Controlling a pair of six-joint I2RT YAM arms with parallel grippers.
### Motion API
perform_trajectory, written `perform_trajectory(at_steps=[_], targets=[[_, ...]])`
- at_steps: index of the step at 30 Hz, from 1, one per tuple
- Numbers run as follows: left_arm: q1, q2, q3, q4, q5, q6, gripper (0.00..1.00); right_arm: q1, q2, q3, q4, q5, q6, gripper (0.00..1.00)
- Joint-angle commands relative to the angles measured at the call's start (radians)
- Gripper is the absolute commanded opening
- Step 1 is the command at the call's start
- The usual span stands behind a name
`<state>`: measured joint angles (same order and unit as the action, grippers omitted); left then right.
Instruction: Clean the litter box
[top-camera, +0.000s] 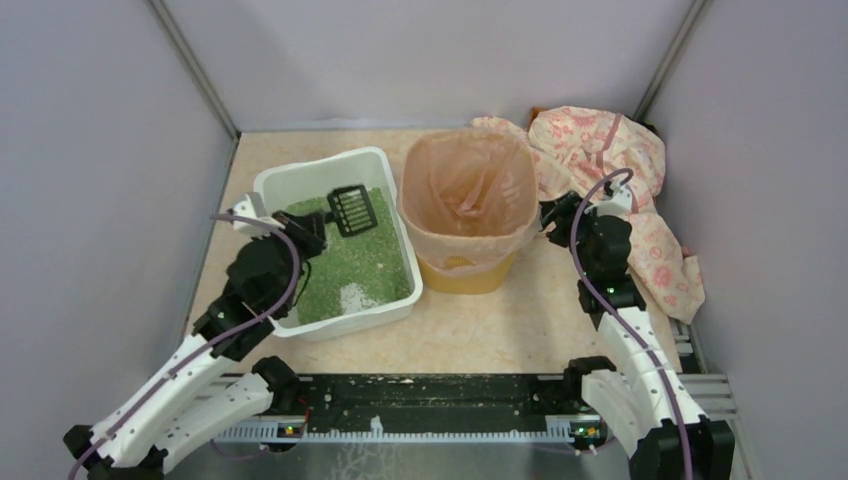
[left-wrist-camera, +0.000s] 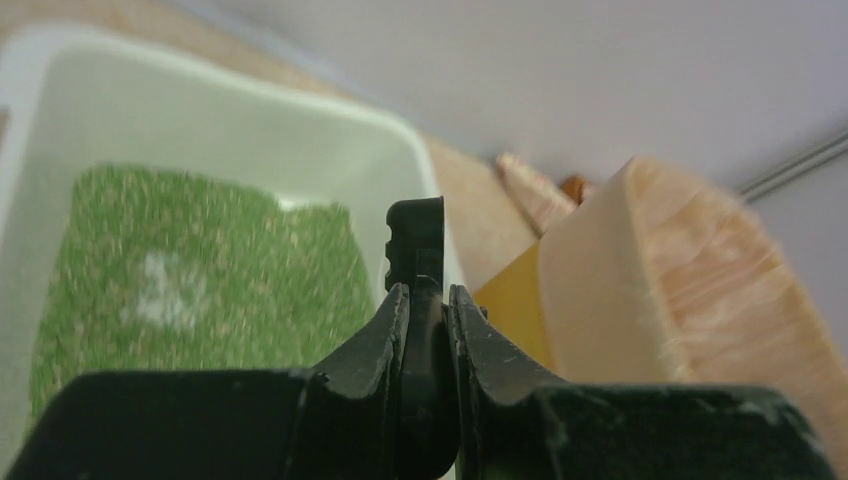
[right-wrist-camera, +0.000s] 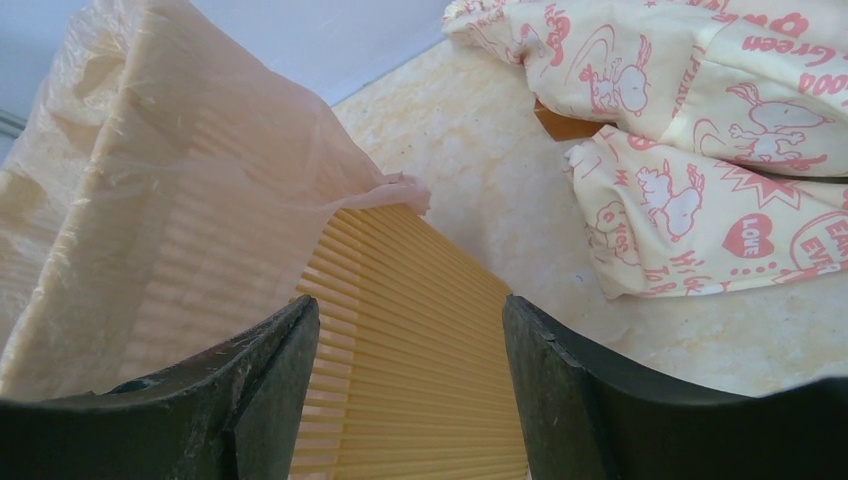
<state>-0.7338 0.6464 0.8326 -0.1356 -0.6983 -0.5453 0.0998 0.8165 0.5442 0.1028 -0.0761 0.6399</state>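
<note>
Only the cream cloth (right-wrist-camera: 690, 190) with pink cartoon prints carries lettering: a pink heart (right-wrist-camera: 752, 238) on it reads "Love", an upside-down word near the top edge looks like "Green", and the rest is cut off.

White litter box (top-camera: 300, 180) smooth plastic; green litter (top-camera: 350, 270) grainy; scoop (top-camera: 352, 208) matt black plastic; bin (right-wrist-camera: 420, 360) ribbed plastic, filmy liner (right-wrist-camera: 150, 220); printed cloth (top-camera: 620, 150).
</note>
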Motion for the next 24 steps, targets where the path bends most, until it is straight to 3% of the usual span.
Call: perform_trajectory(at_steps=[1,5,9,11,12,14,16,20,22,24], targets=[[0.018,-0.002,-0.164,-0.062,0.044,-0.258,0.00,-0.006,-0.045,0.021,0.028,-0.010,0.008,0.68],[0.100,-0.023,-0.299,-0.027,0.112,-0.339,0.00,-0.006,-0.072,0.019,-0.009,-0.012,-0.005,0.68],[0.380,-0.015,-0.461,0.116,0.510,-0.386,0.00,-0.001,-0.085,0.014,-0.032,-0.016,-0.013,0.68],[0.466,-0.020,-0.542,0.216,0.683,-0.420,0.01,0.004,-0.090,0.010,-0.032,-0.023,-0.013,0.68],[0.473,-0.030,-0.573,0.240,0.692,-0.425,0.08,0.006,-0.094,0.010,-0.033,-0.026,-0.011,0.68],[0.475,-0.056,-0.586,0.242,0.723,-0.433,0.36,0.005,-0.098,0.011,-0.039,-0.025,-0.012,0.68],[0.475,-0.074,-0.569,0.214,0.727,-0.438,0.49,0.007,-0.099,0.010,-0.040,-0.026,-0.013,0.68],[0.475,-0.082,-0.529,0.210,0.790,-0.409,0.91,0.007,-0.101,-0.001,-0.030,-0.035,-0.008,0.68],[0.475,-0.086,-0.509,0.210,0.833,-0.401,0.98,0.007,-0.104,-0.007,-0.029,-0.038,-0.006,0.68],[0.475,-0.091,-0.482,0.196,0.860,-0.400,0.99,0.011,-0.110,-0.015,-0.032,-0.036,-0.009,0.68]])
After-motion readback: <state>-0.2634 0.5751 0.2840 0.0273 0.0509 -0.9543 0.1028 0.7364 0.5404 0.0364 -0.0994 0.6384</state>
